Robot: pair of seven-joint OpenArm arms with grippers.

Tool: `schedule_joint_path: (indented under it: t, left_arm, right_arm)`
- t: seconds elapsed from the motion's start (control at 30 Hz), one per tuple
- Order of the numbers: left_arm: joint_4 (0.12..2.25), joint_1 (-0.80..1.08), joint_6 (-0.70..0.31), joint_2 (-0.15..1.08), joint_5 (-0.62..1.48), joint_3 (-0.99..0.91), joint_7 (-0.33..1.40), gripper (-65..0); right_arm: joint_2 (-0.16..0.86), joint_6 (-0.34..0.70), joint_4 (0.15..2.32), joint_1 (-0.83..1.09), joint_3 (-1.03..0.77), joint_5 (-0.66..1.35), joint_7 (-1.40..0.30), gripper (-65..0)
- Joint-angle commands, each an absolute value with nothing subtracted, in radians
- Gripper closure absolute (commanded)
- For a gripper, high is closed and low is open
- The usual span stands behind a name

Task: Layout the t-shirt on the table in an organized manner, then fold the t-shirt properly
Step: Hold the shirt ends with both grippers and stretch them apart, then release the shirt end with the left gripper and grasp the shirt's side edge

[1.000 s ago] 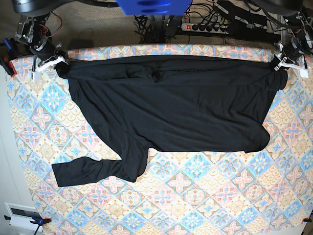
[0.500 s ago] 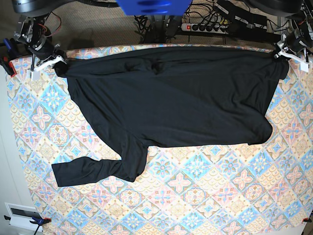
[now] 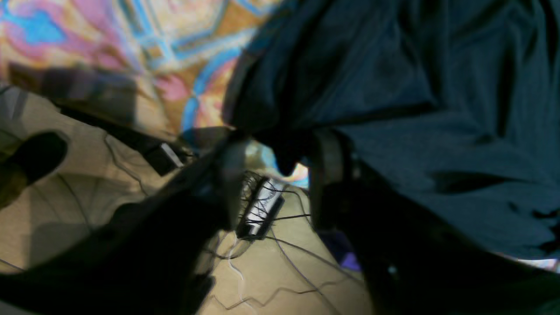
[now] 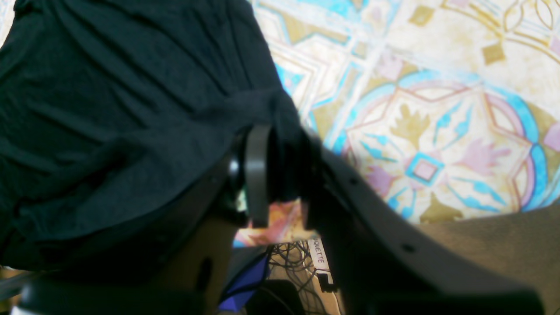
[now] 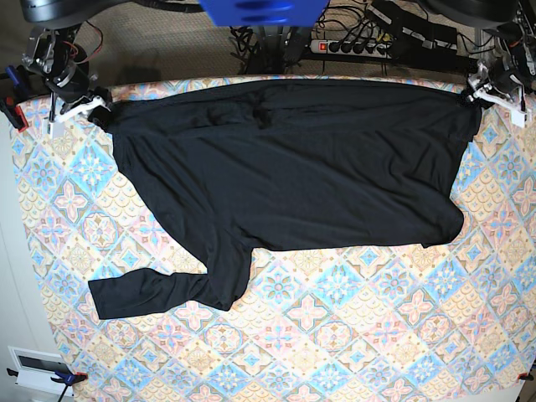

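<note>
The black t-shirt (image 5: 285, 167) lies spread flat across the far half of the table (image 5: 335, 335), its top edge along the far rim. One long sleeve (image 5: 151, 293) trails toward the front left. My right gripper (image 5: 71, 105) is at the shirt's far-left corner. In the right wrist view its jaws (image 4: 284, 144) stand apart, a bunch of black fabric (image 4: 131, 109) still lying between them. My left gripper (image 5: 494, 88) is at the far-right corner. In the left wrist view it (image 3: 280, 144) is partly open, and a tip of the shirt (image 3: 393, 87) hangs loose between the fingers.
A power strip and tangled cables (image 5: 352, 46) lie on the floor behind the table. A red clamp (image 5: 12, 109) grips the left edge. A white box (image 5: 38, 368) sits off the front-left corner. A blue part (image 5: 264, 10) hangs over the far middle.
Both grippers drew the shirt's top edge slightly nearer the table's far rim. Both sets of jaws, shut on the corners before, have opened.
</note>
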State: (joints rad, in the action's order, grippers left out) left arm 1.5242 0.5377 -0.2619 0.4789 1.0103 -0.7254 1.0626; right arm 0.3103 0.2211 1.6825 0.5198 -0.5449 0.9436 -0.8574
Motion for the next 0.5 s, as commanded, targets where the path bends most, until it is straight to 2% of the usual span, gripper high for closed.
schedule_joint_path:
  t: [0.0, 0.13, 0.27, 0.47]
  left_arm:
    - [1.538, 0.541, -0.268, 0.504, 1.04, -0.75, 1.05, -27.5]
    - [1.538, 0.559, -0.268, 0.533, 1.119, -0.811, 1.073, -27.5]
    - [1.538, 0.556, -0.268, 0.538, 1.159, -0.908, 1.07, -27.5]
    - [1.538, 0.398, -0.262, 0.536, 1.093, -0.949, 1.073, -27.5]
  right_arm:
    - [0.328, 0.225, 1.701, 0.521, -0.556, 0.955, -0.84, -12.8]
    - [0.328, 0.225, 1.701, 0.521, -0.558, 0.955, -0.84, -14.6]
    - [0.325, 0.225, 1.701, 0.521, -0.601, 0.954, -0.84, -19.2]
    - [0.325, 0.225, 1.702, 0.521, -0.618, 0.954, -0.84, -23.6]
